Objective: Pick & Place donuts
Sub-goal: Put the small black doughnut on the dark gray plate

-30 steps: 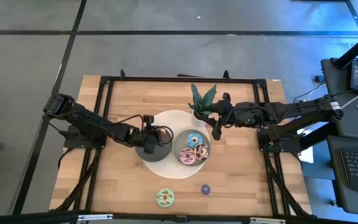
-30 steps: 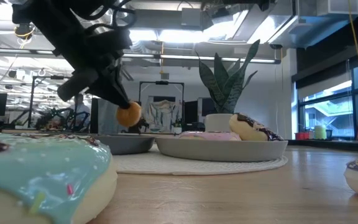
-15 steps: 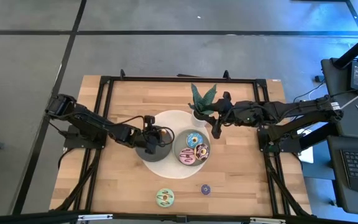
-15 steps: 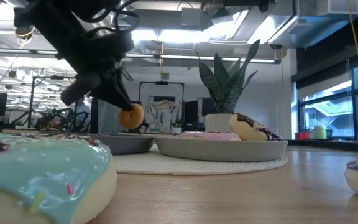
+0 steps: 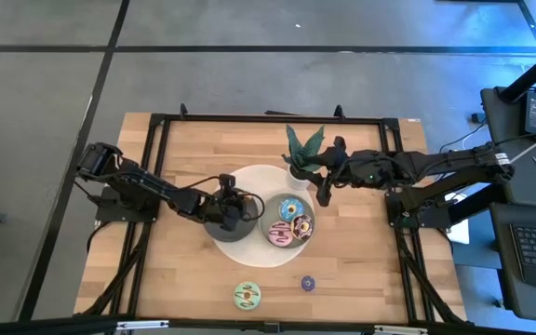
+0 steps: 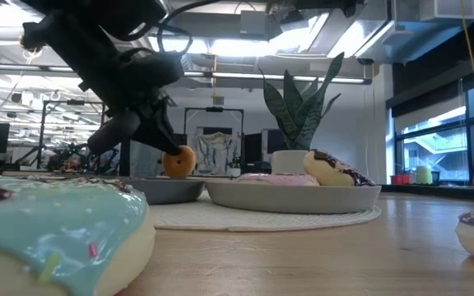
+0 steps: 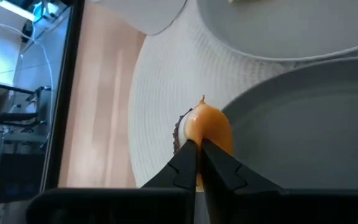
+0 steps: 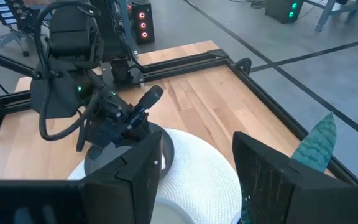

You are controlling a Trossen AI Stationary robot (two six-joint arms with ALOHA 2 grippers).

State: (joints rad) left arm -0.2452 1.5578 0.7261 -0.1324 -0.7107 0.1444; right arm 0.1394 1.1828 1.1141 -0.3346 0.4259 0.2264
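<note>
Over the left grey dish (image 5: 214,226), the left gripper (image 7: 199,144) pinches an orange mini donut (image 7: 209,128), not yet released. Three donuts (image 5: 292,224) fill the right dish; two wait near. The right gripper (image 8: 194,169) hovers open.

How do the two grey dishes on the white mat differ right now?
The round grey dish nearer the right arm holds three iced donuts, blue, pink and brown; the round grey dish under the left gripper shows none lying in it. Only over that second dish does the left gripper hold a small orange mini donut. Both dishes sit on the round white mat.
</note>
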